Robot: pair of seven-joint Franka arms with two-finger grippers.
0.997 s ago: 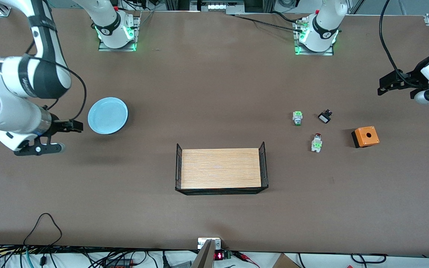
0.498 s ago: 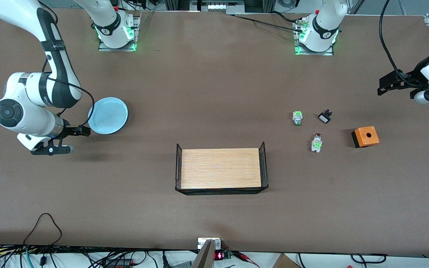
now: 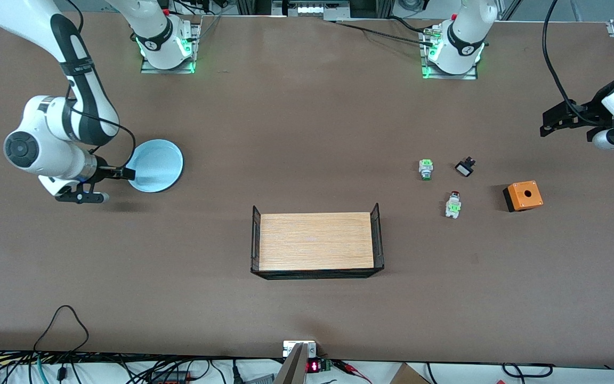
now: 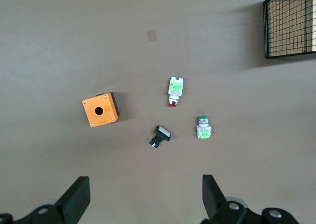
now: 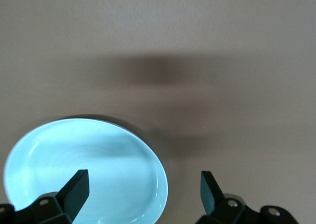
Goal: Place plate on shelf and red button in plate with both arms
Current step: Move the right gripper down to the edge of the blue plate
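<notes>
Right gripper [image 3: 108, 185]: was over the worktop [image 3: 307, 309] at the plate's edge toward the right arm's end; fingers apart, holding nothing, one finger tip [image 3: 128, 174] over the rim.
Plate [image 3: 156, 165]: lay flat on the worktop at the right arm's end, apart from the other things. In the right wrist view the plate [image 5: 84, 172] sat partly between the spread fingers.
Plate handling: judged stiff, light, smooth and breakable; the raised rim appeared the only place to pinch, one finger inside and one outside.
Tray [image 3: 317, 241]: wooden floor with wire ends, at mid-table, nearer the front camera than the plate; empty.
Red button [image 3: 453, 204]: lay on its side on the worktop toward the left arm's end, near a green-capped switch [image 3: 426, 169], a black part [image 3: 465, 168] and an orange box [image 3: 523, 195].
Button handling: judged tiny, light, rigid; best held across the white body [image 4: 175, 88].
Left gripper [image 3: 565, 118]: waited over the worktop at the left arm's end; fingers apart, empty.
</notes>
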